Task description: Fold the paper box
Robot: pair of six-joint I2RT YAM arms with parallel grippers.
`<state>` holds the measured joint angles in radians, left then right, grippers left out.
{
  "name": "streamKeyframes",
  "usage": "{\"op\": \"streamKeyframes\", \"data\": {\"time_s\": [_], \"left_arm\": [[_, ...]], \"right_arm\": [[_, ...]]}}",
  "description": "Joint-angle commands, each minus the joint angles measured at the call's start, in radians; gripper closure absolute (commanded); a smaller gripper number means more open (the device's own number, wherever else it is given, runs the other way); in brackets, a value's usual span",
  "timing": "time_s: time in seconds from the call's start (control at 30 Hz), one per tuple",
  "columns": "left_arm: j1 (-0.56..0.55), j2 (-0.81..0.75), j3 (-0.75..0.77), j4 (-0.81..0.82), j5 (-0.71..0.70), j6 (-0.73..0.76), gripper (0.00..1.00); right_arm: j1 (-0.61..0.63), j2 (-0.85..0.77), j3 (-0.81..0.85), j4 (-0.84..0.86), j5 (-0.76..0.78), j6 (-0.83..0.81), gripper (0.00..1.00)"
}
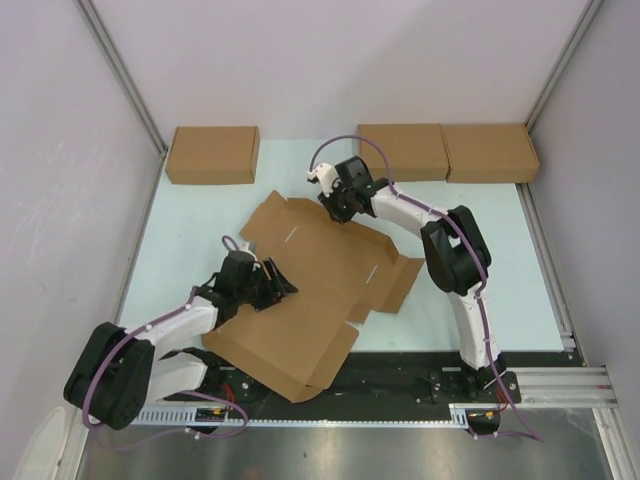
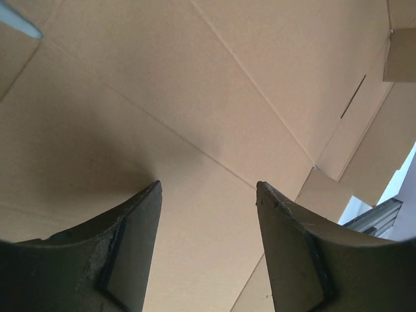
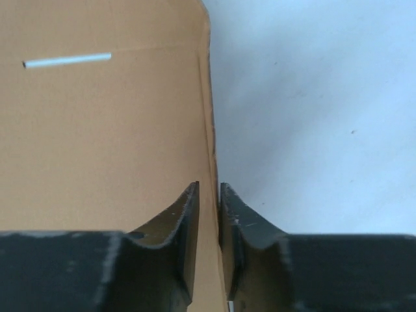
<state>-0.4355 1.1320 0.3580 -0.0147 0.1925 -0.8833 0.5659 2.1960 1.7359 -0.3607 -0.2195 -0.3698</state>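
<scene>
The paper box [image 1: 310, 290] lies unfolded as a big brown die-cut sheet across the pale table, with two thin slits showing. My right gripper [image 1: 338, 213] sits at the sheet's far edge and is slightly open around that edge; in the right wrist view the cardboard edge [image 3: 212, 149] runs loosely between the two fingers [image 3: 209, 195]. My left gripper [image 1: 283, 287] rests over the left part of the sheet, jaws open. In the left wrist view [image 2: 208, 188] only flat cardboard [image 2: 195, 104] shows between its fingers, nothing gripped.
Three compact brown boxes stand along the back: one at the left [image 1: 212, 154], two side by side at the right [image 1: 402, 151], [image 1: 490, 152]. Grey walls close both sides. A metal rail [image 1: 400, 385] runs along the near edge.
</scene>
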Motion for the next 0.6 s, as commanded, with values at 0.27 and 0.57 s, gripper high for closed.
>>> {"op": "streamKeyframes", "data": {"time_s": [0.27,0.57], "left_arm": [[-0.012,0.066,-0.042,0.102,-0.005,-0.046,0.35],[-0.012,0.084,-0.045,0.096,-0.005,-0.031,0.35]], "right_arm": [[0.017,0.034,0.143,-0.034,0.094,0.014,0.6],[0.034,0.218,0.405,-0.109,0.052,0.019,0.59]]}}
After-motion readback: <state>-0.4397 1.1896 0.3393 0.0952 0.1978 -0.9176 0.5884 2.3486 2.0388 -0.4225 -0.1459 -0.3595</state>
